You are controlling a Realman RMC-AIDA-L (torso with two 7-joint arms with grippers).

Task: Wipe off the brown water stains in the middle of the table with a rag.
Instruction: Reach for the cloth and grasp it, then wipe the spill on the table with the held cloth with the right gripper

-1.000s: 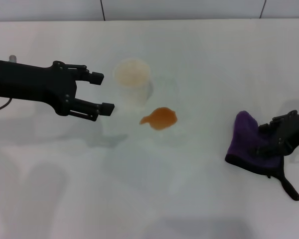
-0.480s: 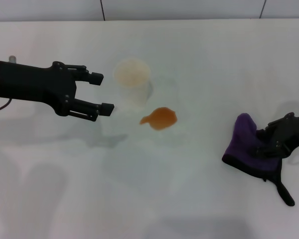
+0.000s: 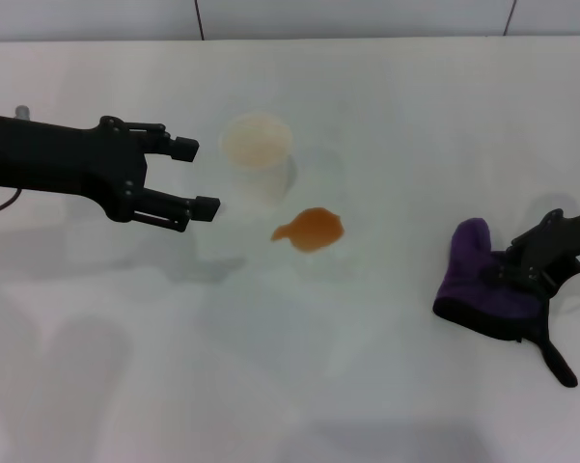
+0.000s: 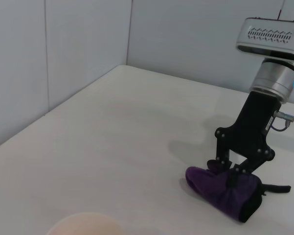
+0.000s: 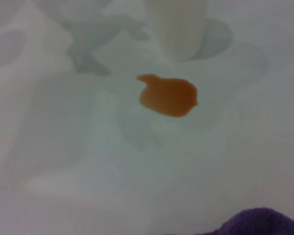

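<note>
While your right gripper has shifted the rag slightly at 4 o'clock, pinching it, the stain waits unwiped mid-tabletop; left gripper hovers wide.

Orange-brown stain on a plain white worktop; purple rag with black edging; whitish cup, beige inside; black hands.

The left gripper is matte black with two slim, blocky-tipped fingers, on a black body ending in a silver ring with a thin black cable. The right gripper is black too, under a silver-grey cylindrical wrist with a blue light, a vent-slotted cap and a small cable.
</note>
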